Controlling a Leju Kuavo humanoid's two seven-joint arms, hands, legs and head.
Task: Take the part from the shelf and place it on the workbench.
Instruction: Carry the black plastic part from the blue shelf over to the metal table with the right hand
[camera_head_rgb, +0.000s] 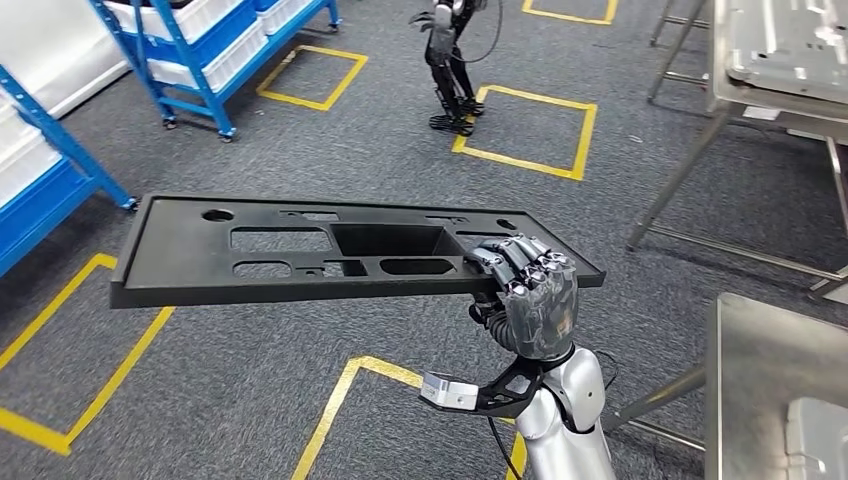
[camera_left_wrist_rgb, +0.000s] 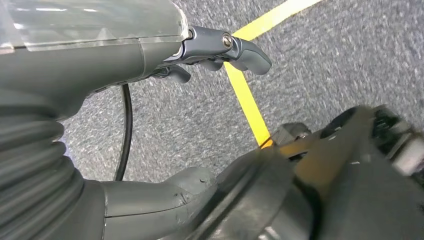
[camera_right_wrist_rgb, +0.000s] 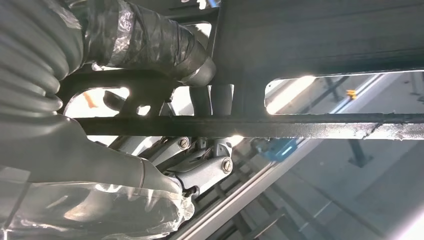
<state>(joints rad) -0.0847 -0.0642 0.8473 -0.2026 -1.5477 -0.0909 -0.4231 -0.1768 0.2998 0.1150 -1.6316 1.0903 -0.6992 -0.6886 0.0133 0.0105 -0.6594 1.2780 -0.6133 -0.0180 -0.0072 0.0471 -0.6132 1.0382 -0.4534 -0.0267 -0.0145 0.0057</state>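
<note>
The part (camera_head_rgb: 290, 250) is a long flat black panel with several cut-outs and a rectangular recess. It is carried level above the grey floor. My right hand (camera_head_rgb: 535, 300) grips its right end, fingers curled over the near edge. In the right wrist view the panel's underside (camera_right_wrist_rgb: 320, 50) crosses the picture, with my right hand (camera_right_wrist_rgb: 125, 150) clamped around its rim. My left hand (camera_left_wrist_rgb: 100, 75) hangs over the carpet with its fingers (camera_left_wrist_rgb: 245, 50) apart from the thumb and nothing in it. A steel workbench (camera_head_rgb: 770, 380) stands at the lower right.
A second steel table (camera_head_rgb: 735, 90) carrying a metal sheet stands at the upper right. Blue shelves (camera_head_rgb: 200, 60) with white bins line the upper left, and another blue rack (camera_head_rgb: 50, 170) is at the left edge. Another robot's legs (camera_head_rgb: 450, 80) stand ahead. Yellow tape squares (camera_head_rgb: 530, 130) mark the floor.
</note>
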